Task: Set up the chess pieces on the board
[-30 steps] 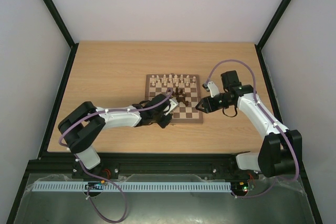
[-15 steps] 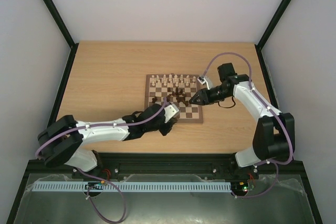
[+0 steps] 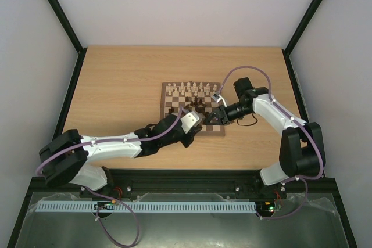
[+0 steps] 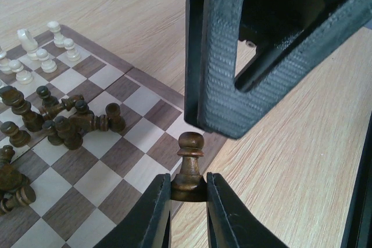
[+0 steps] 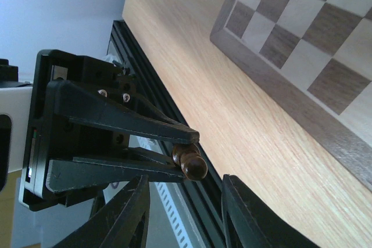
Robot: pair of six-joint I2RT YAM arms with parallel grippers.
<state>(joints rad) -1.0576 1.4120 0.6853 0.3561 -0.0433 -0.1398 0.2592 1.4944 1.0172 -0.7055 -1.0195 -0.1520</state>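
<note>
white walls (image 3: 186, 4) | light wooden table (image 3: 116, 79) | black frame posts (image 3: 58, 10)

Board (image 3: 171, 117) at the centre of the table (image 3: 116, 85). Pieces (image 3: 192, 89) stand in rows along its far edge; a heap (image 3: 199, 107) lies just before them. Over the board's near right part, the left gripper (image 4: 189, 187) holds a pawn (image 4: 190, 166) tilted; the right gripper (image 3: 210, 117) faces it from the right.

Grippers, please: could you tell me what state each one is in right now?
Left gripper: shut on a dark pawn, gripped at its base.
Right gripper: open, holding nothing, its jaws near that pawn's head.
</note>
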